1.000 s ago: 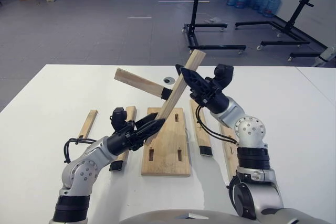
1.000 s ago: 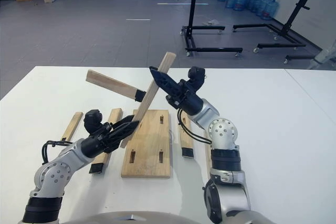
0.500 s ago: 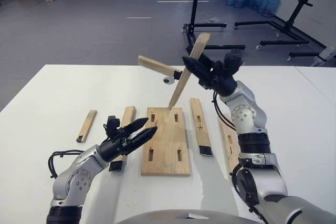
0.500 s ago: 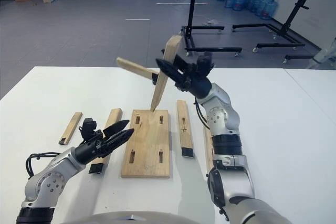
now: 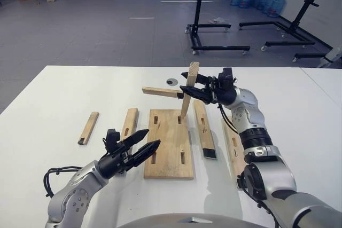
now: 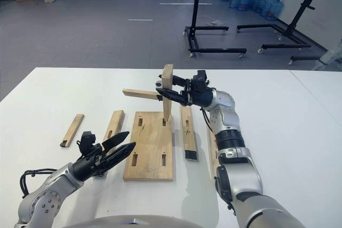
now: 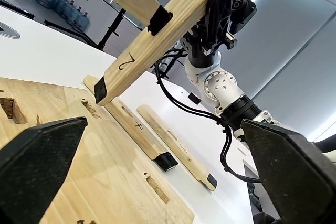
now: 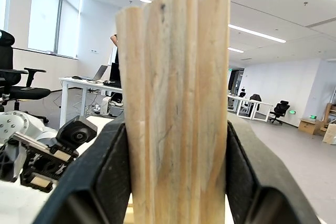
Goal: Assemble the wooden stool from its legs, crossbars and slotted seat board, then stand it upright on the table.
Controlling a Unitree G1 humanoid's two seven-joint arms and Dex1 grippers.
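Left eye view has the slotted seat board (image 5: 170,150) lying flat on the white table (image 5: 48,105), four slots cut through it. The right gripper (image 5: 188,88) holds a leg (image 5: 185,108) nearly upright over the board's far right corner. In the right wrist view its black fingers (image 8: 100,171) press against both sides of the wood. A crossbar (image 5: 160,91) sticks out sideways from that leg toward the robot's left, raised above the table and joined to it at its own black-taped end. The leg's dark-capped lower end hovers above the board close to the far right slot. The left gripper (image 5: 153,136) hovers low beside the board's near left edge, fingers spread wide with nothing between them, pointing toward the board. Flat on the table to the left are a short bar (image 5: 88,127) and, nearer the board, a second leg (image 5: 130,121). Right of the board lies a third leg (image 5: 203,129), and beyond it a fourth piece (image 5: 231,145), partly hidden by the right arm.
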